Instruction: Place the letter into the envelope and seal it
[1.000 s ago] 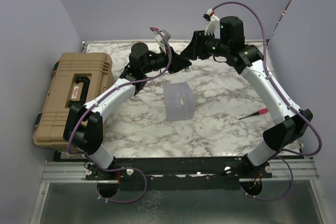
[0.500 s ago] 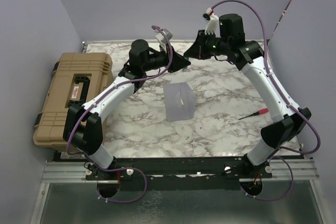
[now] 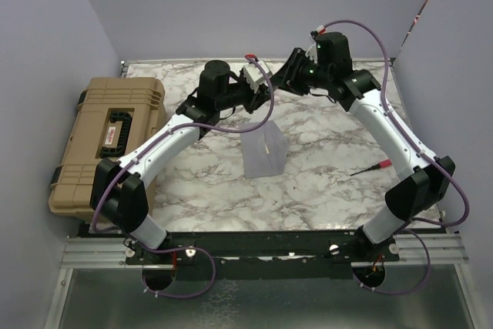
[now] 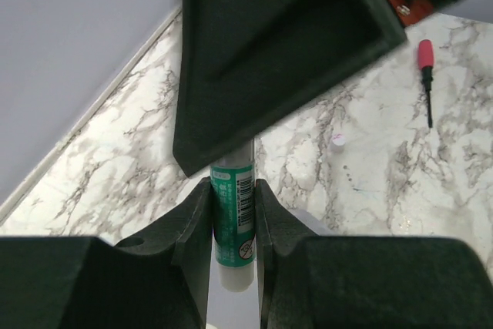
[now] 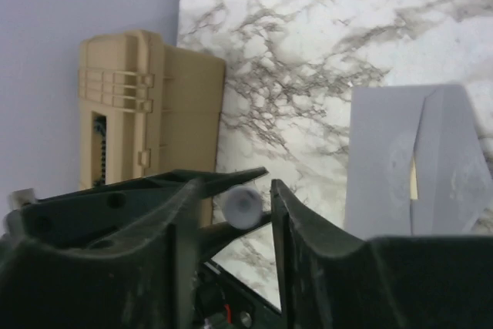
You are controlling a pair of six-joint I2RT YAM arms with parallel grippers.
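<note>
Envelope (image 3: 262,156) lay flat on the table (image 3: 323,190), with both my grippers held high, tip to tip, just beyond its far edge.

Of the peach letter (image 5: 414,179) only a sliver showed, in the slit of the envelope's face. My left arm stretched forward from the envelope's left, and my left gripper (image 4: 233,206) was clenched on a green-labelled glue stick (image 4: 233,225). My right arm arched in from the envelope's right. My right gripper (image 5: 240,202) had a finger either side of the stick's white end, but I could not tell whether they pressed it. A tan case (image 3: 108,140) sat well left of the envelope and a red-handled screwdriver (image 3: 373,167) lay to its right. Marble showed along every edge of the envelope.
</note>
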